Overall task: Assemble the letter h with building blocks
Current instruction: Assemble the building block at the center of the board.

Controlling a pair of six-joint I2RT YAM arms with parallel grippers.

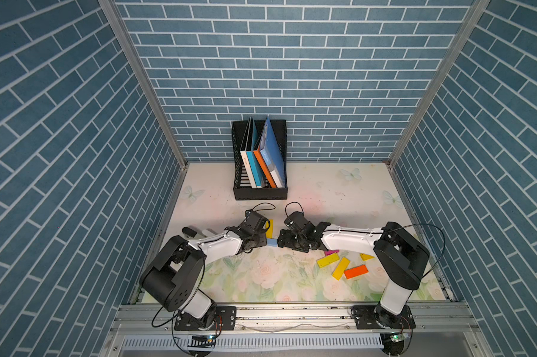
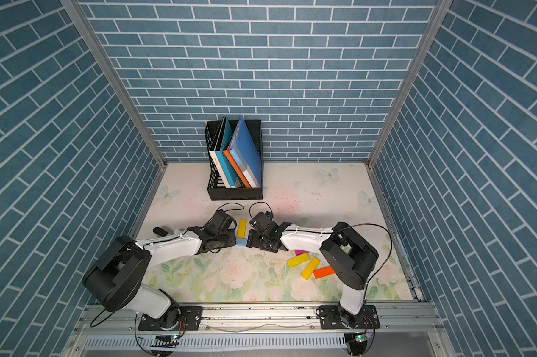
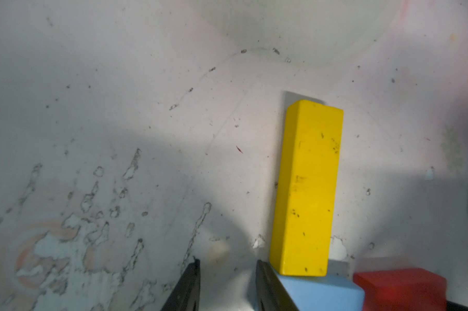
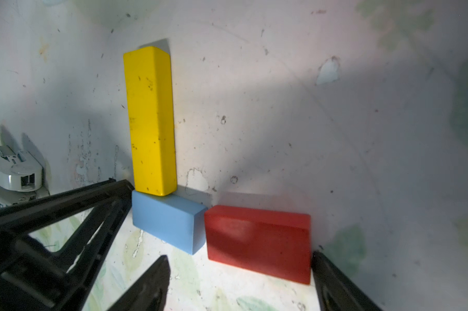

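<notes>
letter h point(image 2: 242, 230) part-built mid-table point(image 4: 281, 107): long yellow block point(image 4: 150, 121) end-on against the light blue block point(image 4: 168, 222) far edge. red block point(image 4: 258, 242) meets blue's other end at a corner, blue slightly skewed. left end effector point(image 3: 226, 265) nearly together, empty, tip against blue's free end. right end effector point(image 4: 238, 257) apart, straddling red, not clamped. bare table beyond red. spare blocks point(image 1: 327, 260) well apart to the right.
</notes>
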